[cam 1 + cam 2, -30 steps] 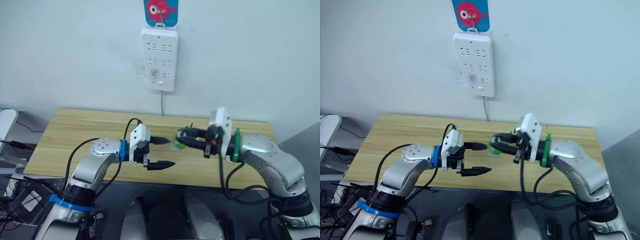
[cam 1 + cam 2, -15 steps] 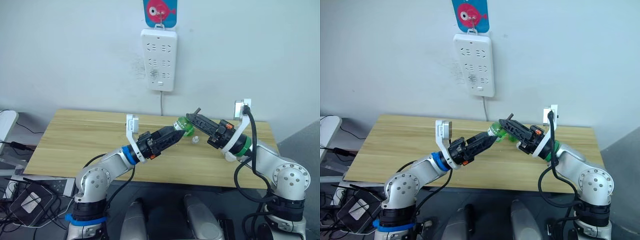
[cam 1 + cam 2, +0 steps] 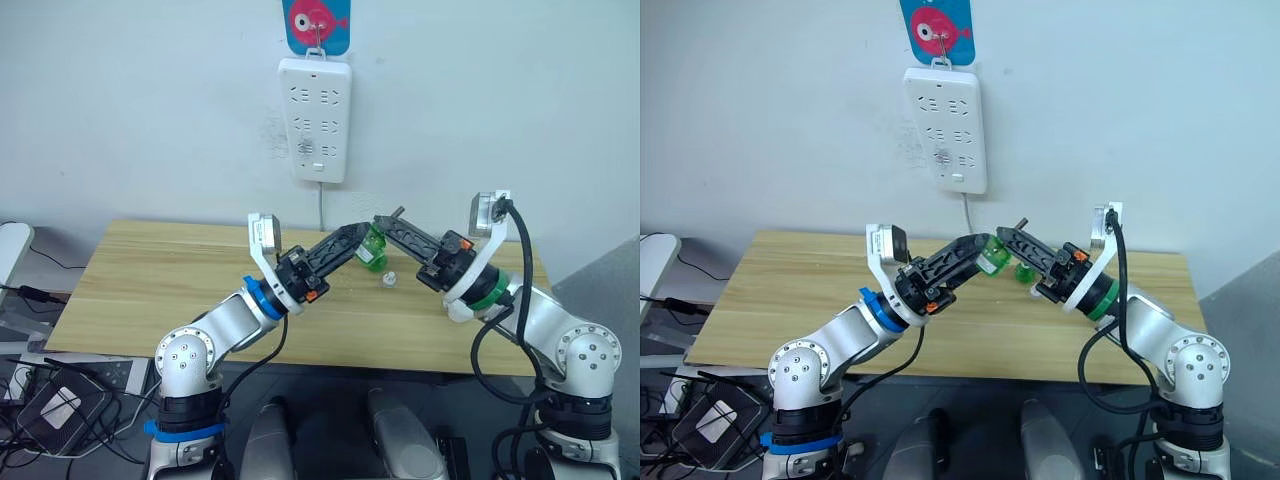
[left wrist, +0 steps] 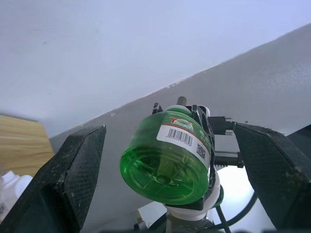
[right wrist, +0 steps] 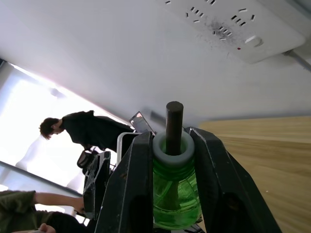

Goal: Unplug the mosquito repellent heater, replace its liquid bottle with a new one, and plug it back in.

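Note:
My right gripper (image 3: 386, 228) is shut on the neck of a green liquid bottle (image 3: 373, 250), held above the table's far middle. Its bare dark wick (image 5: 174, 121) sticks out past a pale neck ring between the fingers (image 5: 133, 184). My left gripper (image 3: 352, 240) is open, and its fingers (image 4: 73, 165) flank the bottle's base (image 4: 167, 165) without touching it. A second green bottle (image 3: 1023, 272) shows partly behind the right gripper, top hidden, so I cannot tell whether it is the new one. The mosquito repellent heater shows partly on the table beneath the right gripper.
A white power strip (image 3: 320, 120) hangs on the wall above the wooden table (image 3: 150, 270). A small white cap (image 3: 388, 280) lies on the table under the grippers. A person (image 5: 73, 128) stands in the background of the right wrist view.
Both arms have risen and turned. The right gripper carried the bottle up. The left fingers now stand around its base.

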`<state>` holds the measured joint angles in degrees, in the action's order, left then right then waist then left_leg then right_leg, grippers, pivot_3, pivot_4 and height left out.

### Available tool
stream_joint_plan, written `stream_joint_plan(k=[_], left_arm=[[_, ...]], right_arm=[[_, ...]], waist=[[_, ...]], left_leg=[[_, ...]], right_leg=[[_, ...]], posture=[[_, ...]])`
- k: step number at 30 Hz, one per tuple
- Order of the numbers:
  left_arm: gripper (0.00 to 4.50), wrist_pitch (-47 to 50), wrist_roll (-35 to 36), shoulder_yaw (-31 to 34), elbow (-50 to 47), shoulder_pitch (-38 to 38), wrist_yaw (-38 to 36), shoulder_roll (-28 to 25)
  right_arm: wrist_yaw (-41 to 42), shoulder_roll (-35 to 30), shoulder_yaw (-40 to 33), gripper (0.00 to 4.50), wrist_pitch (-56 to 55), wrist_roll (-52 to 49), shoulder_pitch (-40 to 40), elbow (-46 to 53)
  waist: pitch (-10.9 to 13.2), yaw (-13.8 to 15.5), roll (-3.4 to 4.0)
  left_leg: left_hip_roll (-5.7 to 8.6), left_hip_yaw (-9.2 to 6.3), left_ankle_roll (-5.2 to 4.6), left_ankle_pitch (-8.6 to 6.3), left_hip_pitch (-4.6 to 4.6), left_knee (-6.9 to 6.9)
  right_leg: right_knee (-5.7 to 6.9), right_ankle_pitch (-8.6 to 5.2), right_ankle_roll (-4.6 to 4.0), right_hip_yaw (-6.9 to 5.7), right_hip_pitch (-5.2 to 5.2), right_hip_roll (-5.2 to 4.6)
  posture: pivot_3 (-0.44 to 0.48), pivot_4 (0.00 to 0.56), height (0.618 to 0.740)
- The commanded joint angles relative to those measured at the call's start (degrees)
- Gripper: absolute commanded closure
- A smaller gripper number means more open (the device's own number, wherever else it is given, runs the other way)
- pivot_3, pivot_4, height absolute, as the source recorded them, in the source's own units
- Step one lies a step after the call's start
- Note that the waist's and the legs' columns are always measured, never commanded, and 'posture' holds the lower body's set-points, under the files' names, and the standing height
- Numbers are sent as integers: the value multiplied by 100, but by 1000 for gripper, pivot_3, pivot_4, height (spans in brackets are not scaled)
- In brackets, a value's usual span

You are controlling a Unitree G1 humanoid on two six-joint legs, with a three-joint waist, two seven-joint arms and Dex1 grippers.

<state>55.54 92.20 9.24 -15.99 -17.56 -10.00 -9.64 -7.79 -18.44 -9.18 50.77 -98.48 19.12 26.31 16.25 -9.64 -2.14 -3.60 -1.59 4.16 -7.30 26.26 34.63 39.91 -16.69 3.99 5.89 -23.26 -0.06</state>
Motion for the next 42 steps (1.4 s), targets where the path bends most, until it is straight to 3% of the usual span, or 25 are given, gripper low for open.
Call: stream_joint_plan(k=[1,5,8,13,24,27,31,34,38,42], left_arm=[[0,-84,253,-99,-217,68,41,-48],[0,-124,380,-179,-250,102,31,-114],[600,-180,439,-224,-259,127,32,-155],[2135,-203,540,-285,-216,112,-6,-222],[2146,-190,420,-395,-209,168,-217,-410],[2146,-207,111,-429,-251,153,-411,-533],[2146,-318,-1019,-680,-494,81,-1107,-1020],[2146,-1066,-2760,-1328,-752,136,-2207,-1633],[2146,-3072,-5097,-2224,-497,313,-3670,-2210],[2146,-5772,-6899,-2569,551,408,-4520,-2196]], right_arm=[[-46,-104,61,3724,-230,-363,-12,162],[-57,-201,152,3724,-373,-482,-57,171],[-40,-259,192,3724,-443,-523,-83,175],[-18,-367,265,3724,-530,-620,-104,198],[64,-700,505,3724,-534,-1054,-108,267],[89,-888,356,2708,-569,-880,-156,157],[361,-1713,-123,1237,-359,-409,-284,-228],[955,-2675,-233,91,-106,778,-434,-428],[2276,-3831,-7,0,-270,2678,-724,-330],[2515,-4293,552,0,-286,4174,-875,-301]], waist=[[0,1,0],[0,3,0],[-1,7,1],[-2,11,0],[-2,19,0],[-2,21,0],[-1,25,0],[-3,45,4],[-6,77,10],[-6,84,10]], left_leg=[[0,0,0,0,1,0],[0,0,0,0,4,0],[0,0,0,0,10,1],[1,-1,0,0,14,1],[1,-1,0,0,22,0],[1,0,0,0,23,0],[3,2,0,0,29,1],[6,7,0,0,31,-1],[5,25,0,0,30,-34],[-1,31,-1,-1,30,-64]], right_leg=[[-1,0,0,0,-1,0],[-2,0,0,0,-3,0],[-3,0,0,0,-7,0],[-4,0,0,0,-9,0],[-7,0,-1,1,-17,0],[-7,0,0,1,-19,0],[-11,0,-1,4,-23,-1],[-24,0,-5,9,-24,-3],[-68,-8,-36,20,-29,-6],[-95,7,-14,21,-33,-6]], posture=[[-243,224,724],[-242,223,724],[-241,223,724],[-241,227,724],[-242,232,724],[-244,235,724],[-243,241,724],[-244,245,724],[-265,260,724],[-281,268,724]])
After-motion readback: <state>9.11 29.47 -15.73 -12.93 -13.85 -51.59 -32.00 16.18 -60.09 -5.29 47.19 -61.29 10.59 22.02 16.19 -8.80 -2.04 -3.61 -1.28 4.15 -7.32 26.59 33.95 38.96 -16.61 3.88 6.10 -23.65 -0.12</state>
